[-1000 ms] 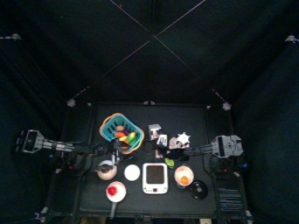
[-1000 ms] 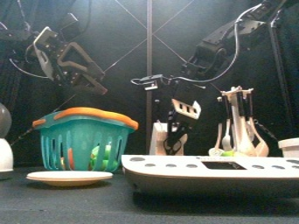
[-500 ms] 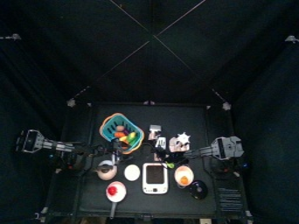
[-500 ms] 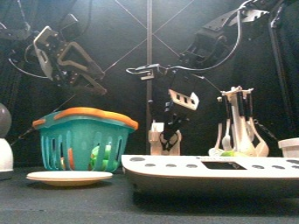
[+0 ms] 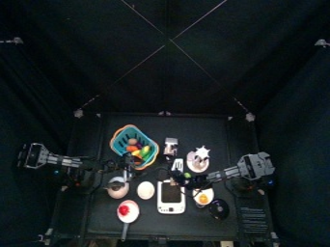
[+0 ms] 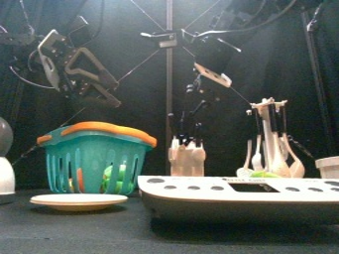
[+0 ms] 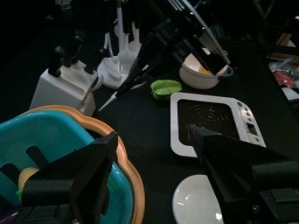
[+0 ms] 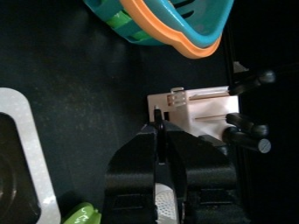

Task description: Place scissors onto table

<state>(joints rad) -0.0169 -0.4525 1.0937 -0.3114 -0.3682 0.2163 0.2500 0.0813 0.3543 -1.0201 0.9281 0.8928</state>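
My right gripper (image 8: 160,131) is shut on the scissors (image 8: 160,171), whose thin blades run between its jaws. In the front view the right gripper (image 6: 209,71) holds them high in the air, and the scissors (image 6: 189,111) hang point down over the white knife block (image 6: 188,159). The left wrist view shows their pointed blade (image 7: 122,86) above that block (image 7: 65,83). In the top view the right gripper (image 5: 182,167) is over the middle of the black table (image 5: 129,123). My left gripper (image 7: 158,171) is open and empty above the basket at the left.
A teal basket with an orange rim (image 6: 95,159) holds toy food at the left. A white toy cooktop and a white plate (image 6: 79,201) stand at the front. A utensil holder (image 6: 272,149) and a bowl (image 7: 198,74) stand at the right.
My right gripper has risen and drawn the scissors up, away from the knife block. The left arm has not moved.
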